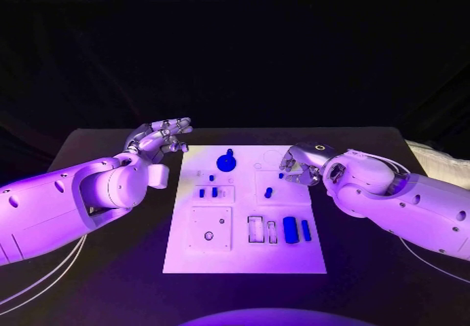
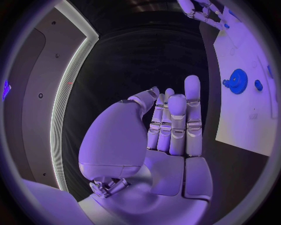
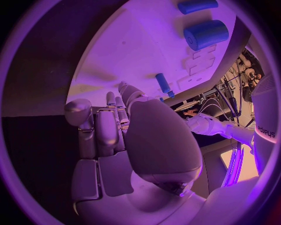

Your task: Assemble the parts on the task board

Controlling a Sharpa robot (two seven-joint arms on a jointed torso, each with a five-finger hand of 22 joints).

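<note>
The white task board [image 1: 245,255] lies in the middle of the black table. A blue gear [image 1: 226,163] [image 2: 238,80] sits near the board's far edge. Small blue pegs [image 1: 208,192] stand left of centre, and another peg [image 1: 268,193] [image 3: 164,84] stands to their right. A blue cylinder [image 1: 290,229] [image 3: 206,33] and a blue bar [image 1: 305,229] [image 3: 198,5] lie at the near right. My left hand [image 1: 157,139] [image 2: 170,126] hovers beside the board's far left corner, fingers straight, holding nothing. My right hand [image 1: 301,163] [image 3: 117,126] hangs over the board's far right part, its fingertips just short of the lone peg, nothing in it.
A square white plate [image 1: 210,229] with a small hole is set into the board's near left. Two rectangular slots are cut into the board beside the cylinder. Bare black table [image 1: 98,272] surrounds the board on every side.
</note>
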